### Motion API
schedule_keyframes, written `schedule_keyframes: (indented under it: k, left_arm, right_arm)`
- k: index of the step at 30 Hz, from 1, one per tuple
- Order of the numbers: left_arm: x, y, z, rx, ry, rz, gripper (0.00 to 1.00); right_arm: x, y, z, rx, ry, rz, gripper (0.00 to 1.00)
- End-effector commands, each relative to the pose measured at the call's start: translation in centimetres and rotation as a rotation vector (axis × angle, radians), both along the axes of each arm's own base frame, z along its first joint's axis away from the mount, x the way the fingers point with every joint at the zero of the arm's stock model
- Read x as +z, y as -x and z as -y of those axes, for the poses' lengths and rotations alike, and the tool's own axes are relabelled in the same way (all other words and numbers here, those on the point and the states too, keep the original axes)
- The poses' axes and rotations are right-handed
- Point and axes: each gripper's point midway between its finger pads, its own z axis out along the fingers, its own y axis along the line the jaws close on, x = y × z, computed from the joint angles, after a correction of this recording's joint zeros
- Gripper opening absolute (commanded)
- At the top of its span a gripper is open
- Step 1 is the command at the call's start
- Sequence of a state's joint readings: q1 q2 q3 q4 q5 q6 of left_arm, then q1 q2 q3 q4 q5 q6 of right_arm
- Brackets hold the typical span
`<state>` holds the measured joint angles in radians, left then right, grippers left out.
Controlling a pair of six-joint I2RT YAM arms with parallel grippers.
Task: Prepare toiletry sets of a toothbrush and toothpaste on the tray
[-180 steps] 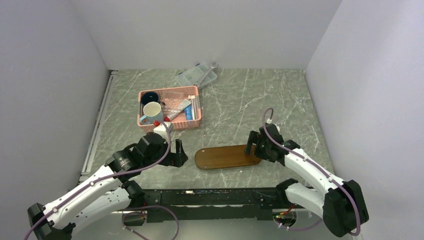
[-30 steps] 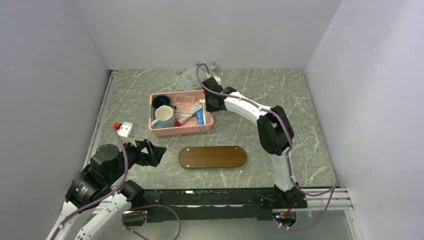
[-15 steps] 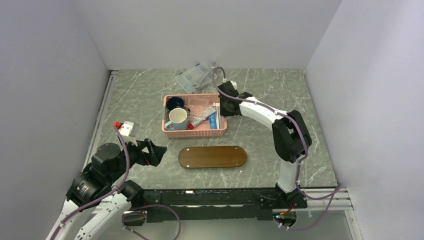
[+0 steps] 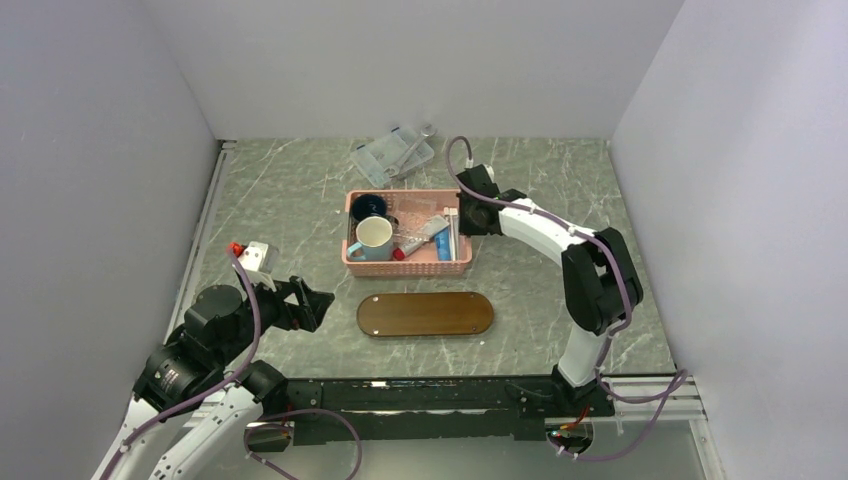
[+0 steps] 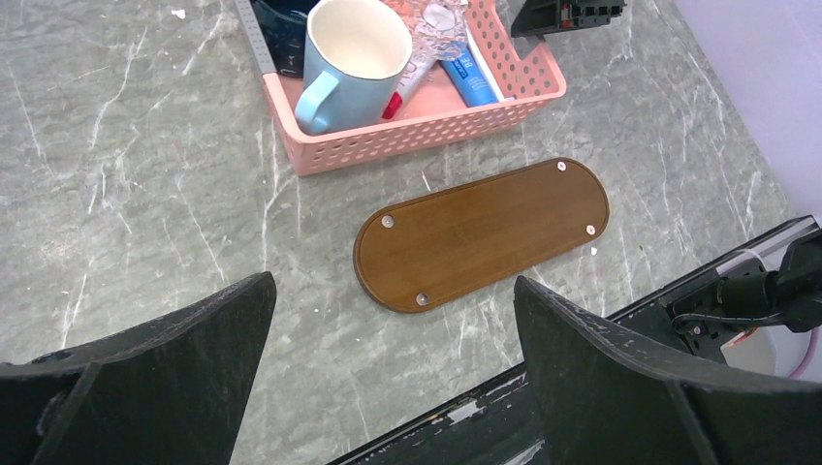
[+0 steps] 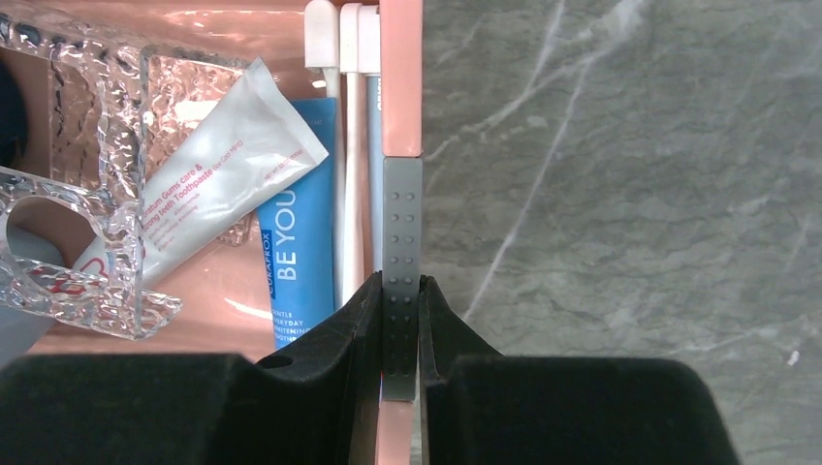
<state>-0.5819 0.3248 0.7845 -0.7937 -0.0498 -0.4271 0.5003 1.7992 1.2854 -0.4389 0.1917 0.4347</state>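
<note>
The dark-brown oval tray [image 4: 425, 313] [image 5: 482, 232] lies bare on the table in front of the pink basket [image 4: 408, 265] [image 6: 401, 77]. My right gripper [image 4: 463, 215] [image 6: 400, 286] is shut on the basket's right wall, over a grey strip [image 6: 401, 223] on the rim. Inside the basket lie a bright blue toothpaste tube [image 6: 296, 252] [image 5: 472, 79], a whitish toothpaste tube [image 6: 208, 184] and white toothbrushes [image 6: 349, 145] along the gripped wall. My left gripper [image 4: 310, 305] [image 5: 393, 286] hangs open near the tray's left end, holding nothing.
The basket also holds a pale blue mug [image 4: 375, 238] [image 5: 354, 53], a dark mug [image 4: 367, 207] and a clear textured holder [image 6: 87, 194]. A clear plastic box [image 4: 392, 155] lies behind the basket near the back wall.
The right gripper has dragged the pink basket to the right, so it now sits behind the tray. The left arm and the tray have not moved in the last second.
</note>
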Motion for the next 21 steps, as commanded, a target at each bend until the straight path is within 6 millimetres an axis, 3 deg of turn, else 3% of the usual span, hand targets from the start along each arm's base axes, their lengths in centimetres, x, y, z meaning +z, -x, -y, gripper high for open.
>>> schedule_keyframes:
  k: [1, 11, 21]
  left_arm:
    - [0.6, -0.4, 0.1, 0.005, 0.004, 0.026, 0.99]
    - [0.5, -0.5, 0.1, 0.005, 0.005, 0.023, 0.99]
    - [0.7, -0.4, -0.1, 0.012, 0.009, 0.028, 0.99]
  right_arm:
    - [1.1, 0.3, 2.9, -0.029, 0.047, 0.023, 0.00]
    - [1.1, -0.5, 4.2, -0.048, 0.041, 0.033, 0.00]
    - [1.6, -2.3, 3.2, -0.041, 0.025, 0.038, 0.00]
